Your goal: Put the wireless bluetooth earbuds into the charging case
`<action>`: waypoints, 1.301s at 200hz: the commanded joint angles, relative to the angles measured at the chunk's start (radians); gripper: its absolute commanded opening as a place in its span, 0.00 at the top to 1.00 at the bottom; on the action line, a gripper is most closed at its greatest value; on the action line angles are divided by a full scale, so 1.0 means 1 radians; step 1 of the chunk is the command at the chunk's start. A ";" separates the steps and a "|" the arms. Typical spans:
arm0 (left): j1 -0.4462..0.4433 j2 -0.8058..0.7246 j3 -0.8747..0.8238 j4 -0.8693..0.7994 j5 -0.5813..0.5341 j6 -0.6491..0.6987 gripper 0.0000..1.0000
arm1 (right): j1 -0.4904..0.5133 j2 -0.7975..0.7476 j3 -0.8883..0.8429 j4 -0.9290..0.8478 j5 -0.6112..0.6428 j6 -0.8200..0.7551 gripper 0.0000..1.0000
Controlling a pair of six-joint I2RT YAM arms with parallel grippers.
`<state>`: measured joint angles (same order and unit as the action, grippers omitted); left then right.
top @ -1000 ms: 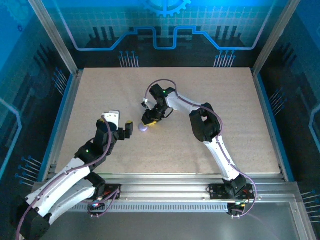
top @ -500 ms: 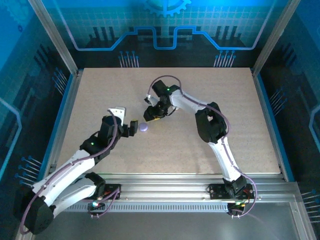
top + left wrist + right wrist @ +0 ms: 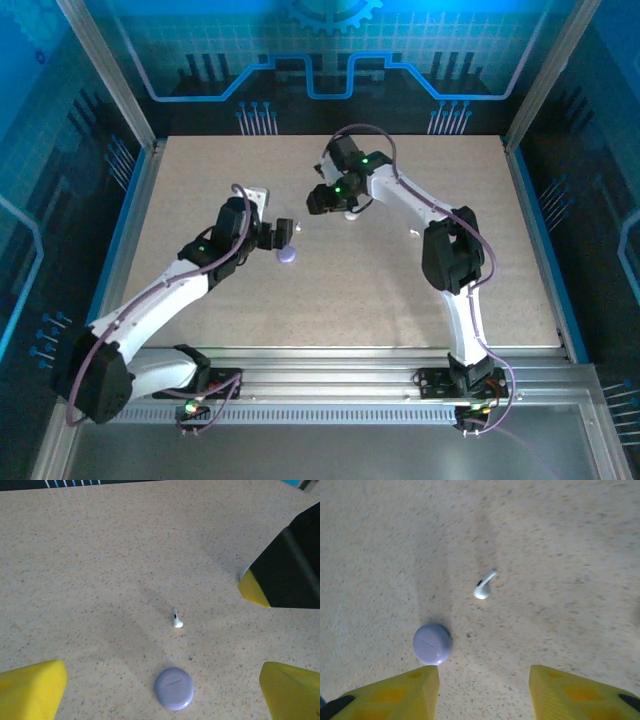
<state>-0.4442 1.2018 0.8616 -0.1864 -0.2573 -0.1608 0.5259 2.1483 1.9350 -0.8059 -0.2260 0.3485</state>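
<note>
A lavender round piece (image 3: 288, 255) sat on the speckled worktop (image 3: 350, 300), near its middle, and everything else is placed from it.

Seen from above, the left fingers (image 3: 272, 238) hung just beside the piece, on its left and slightly to the far side. The right fingers (image 3: 318, 198) hung farther off, beyond the piece and a little to its right.

In the left wrist view the lavender round piece (image 3: 173, 688) lay low in the frame between the two yellow tips of the left fingers (image 3: 30, 687). Those tips were spread wide, with only bare worktop and the piece in the gap, so they were released and grasped nothing. A whitish earbud (image 3: 175, 618) lay just past the piece, apart from it, its thin stem pointing away and its rounded end nearer the piece. Farther out and to the right, one yellow tip of the right fingers (image 3: 253, 589) showed on its black body, clear of the earbud.

In the right wrist view the right fingers (image 3: 575, 692) stood parted around bare worktop, released and empty. The lavender round piece (image 3: 432, 643) sat just above the left-hand tip. The whitish earbud (image 3: 484, 586) lay beyond it and to the right, touching neither the piece nor any finger.
</note>
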 commanded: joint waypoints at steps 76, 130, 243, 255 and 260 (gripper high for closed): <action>0.059 0.263 0.282 -0.176 0.185 -0.178 0.02 | -0.104 -0.052 -0.007 -0.132 0.226 0.115 0.48; 0.060 0.325 0.317 -0.192 0.199 -0.216 0.01 | -0.109 0.072 0.120 -0.243 0.306 0.152 0.44; 0.071 0.343 0.315 -0.193 0.190 -0.200 0.01 | -0.097 0.265 0.268 -0.271 0.283 0.175 0.26; 0.073 0.346 0.316 -0.193 0.193 -0.200 0.01 | -0.097 0.281 0.282 -0.274 0.277 0.175 0.26; 0.074 0.346 0.316 -0.191 0.196 -0.202 0.01 | -0.096 0.287 0.287 -0.274 0.276 0.175 0.26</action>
<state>-0.3813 1.5368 1.1561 -0.3614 -0.0807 -0.3504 0.4252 2.3875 2.1712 -1.0500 0.0677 0.5095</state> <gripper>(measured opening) 0.989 0.735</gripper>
